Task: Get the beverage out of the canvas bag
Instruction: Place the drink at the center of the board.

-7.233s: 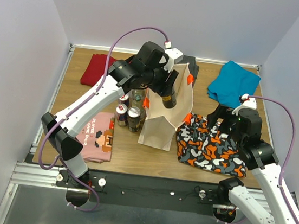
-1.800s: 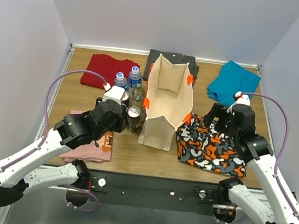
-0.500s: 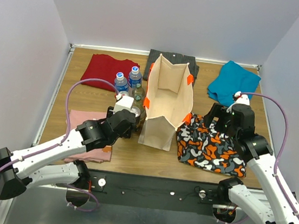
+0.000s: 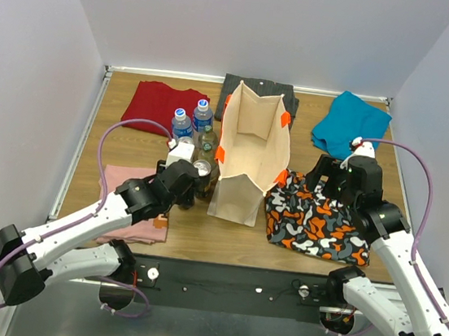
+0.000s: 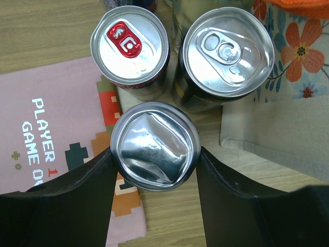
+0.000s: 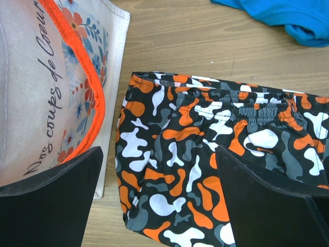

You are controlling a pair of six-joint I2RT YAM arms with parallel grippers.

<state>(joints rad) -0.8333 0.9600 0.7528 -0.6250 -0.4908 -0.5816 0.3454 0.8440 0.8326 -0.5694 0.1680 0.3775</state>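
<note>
The canvas bag (image 4: 252,143) stands upright and open at mid-table; its floral side (image 5: 288,113) shows in the left wrist view and its orange-trimmed rim (image 6: 46,87) in the right wrist view. My left gripper (image 5: 154,154) is low, just left of the bag, shut on a beverage can (image 5: 154,146) whose dented silver end faces the camera. Both fingers (image 5: 77,195) press the can's sides. Two upright cans (image 5: 130,46) (image 5: 226,51) stand right behind it. My right gripper (image 6: 159,200) hangs open over camouflage shorts (image 6: 205,154), right of the bag, holding nothing.
Two water bottles (image 4: 182,122) and more drinks cluster left of the bag. Folded clothes lie around: pink shirt (image 5: 46,128), red shirt (image 4: 158,98), dark garment (image 4: 259,86), blue cloth (image 4: 348,126). Walls enclose the table on three sides.
My left arm has come out of the bag with the can and dropped to the table left of the bag, beside the other cans. In the last half second it barely shifted. The right arm stayed put.
</note>
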